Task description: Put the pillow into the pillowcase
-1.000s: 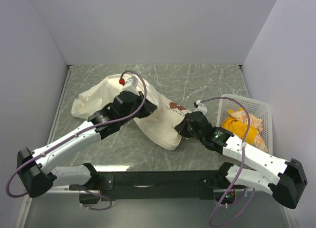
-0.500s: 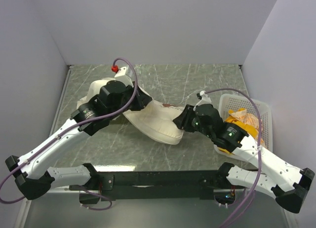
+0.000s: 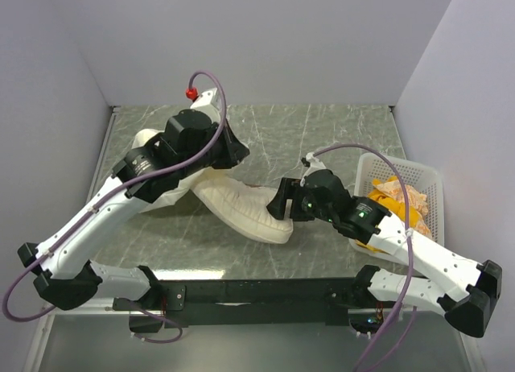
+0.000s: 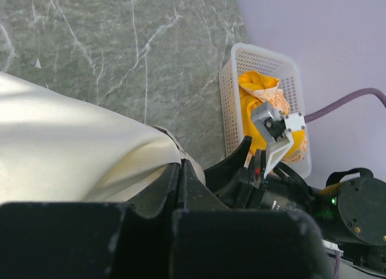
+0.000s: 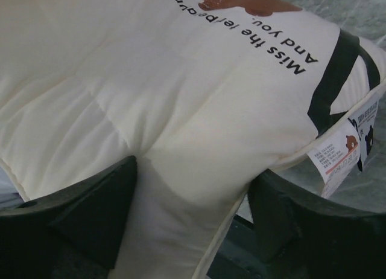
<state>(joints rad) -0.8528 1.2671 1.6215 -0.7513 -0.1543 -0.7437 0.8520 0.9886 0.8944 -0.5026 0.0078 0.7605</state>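
Note:
The pillow [image 3: 241, 208] lies on the table's middle, its bear print and black text facing up in the right wrist view [image 5: 181, 80]. My right gripper [image 3: 282, 201] is at its right end. Its jaws stand wide open [image 5: 193, 176] and a corner of the pillow lies loosely between them. The limp cream pillowcase [image 3: 149, 140] is bunched at the left, under my left arm. My left gripper [image 4: 181, 167] is shut on a fold of the pillowcase [image 4: 72, 146] and holds it up above the pillow. In the top view those fingers show at the end of the left wrist.
A white basket [image 3: 426, 179] with orange cloth [image 3: 386, 203] in it stands at the right edge, close behind my right arm. The left wrist view shows the same basket [image 4: 232, 86]. Walls close in the table on three sides.
My right gripper has opened and let go of the pillow's end. The left gripper has risen almost straight up, lifting the pillowcase.

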